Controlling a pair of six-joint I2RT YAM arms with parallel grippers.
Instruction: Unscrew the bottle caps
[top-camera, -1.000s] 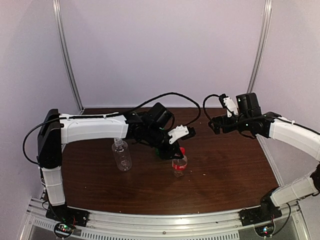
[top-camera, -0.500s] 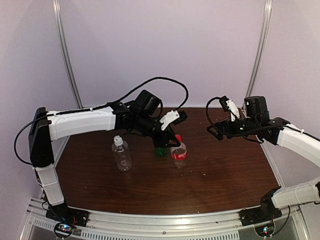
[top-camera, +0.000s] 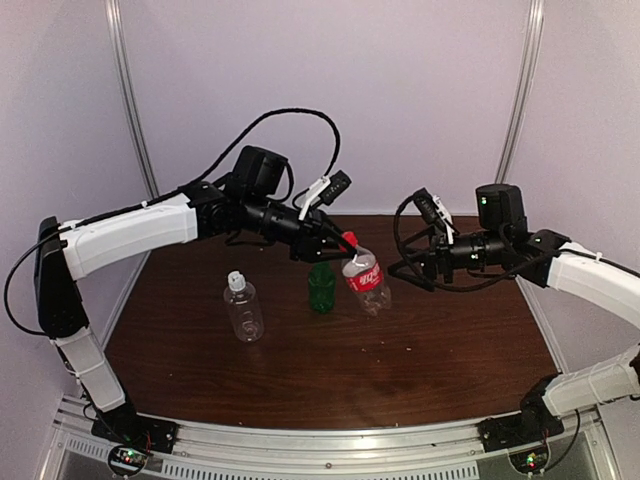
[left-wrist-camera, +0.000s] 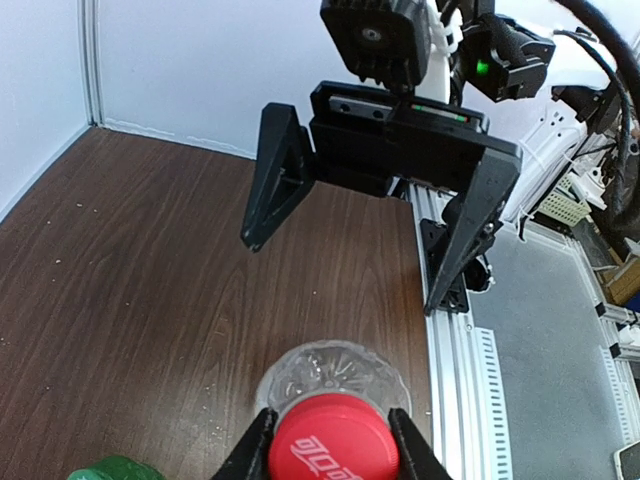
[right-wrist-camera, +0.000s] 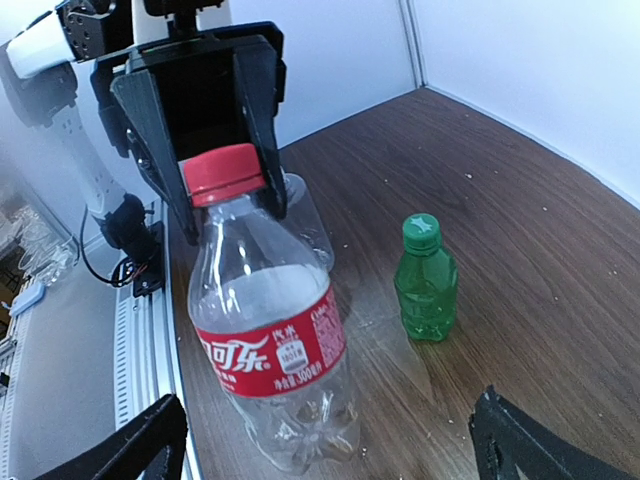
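Observation:
My left gripper (top-camera: 340, 243) is shut on the red cap (top-camera: 349, 239) of the clear bottle with the red label (top-camera: 367, 282) and holds it tilted, apparently off the table. In the left wrist view the fingers (left-wrist-camera: 252, 455) clamp both sides of the red cap (left-wrist-camera: 333, 438). My right gripper (top-camera: 400, 272) is open just right of this bottle, its jaws not yet around the bottle's base (right-wrist-camera: 290, 400). The green bottle (top-camera: 321, 288) with its green cap (right-wrist-camera: 421, 230) stands just left. The wider clear bottle (top-camera: 243, 312) with its white cap (top-camera: 235, 281) stands further left.
The brown wooden table (top-camera: 430, 360) has a metal rail along its near edge (top-camera: 330, 440). White walls close in the back and both sides. My left arm's cable loops above the bottles (top-camera: 290, 125).
My left gripper has lifted the red-label bottle by its cap, mostly straight up, and tilted it. My right gripper has turned and moved left toward the bottle's base.

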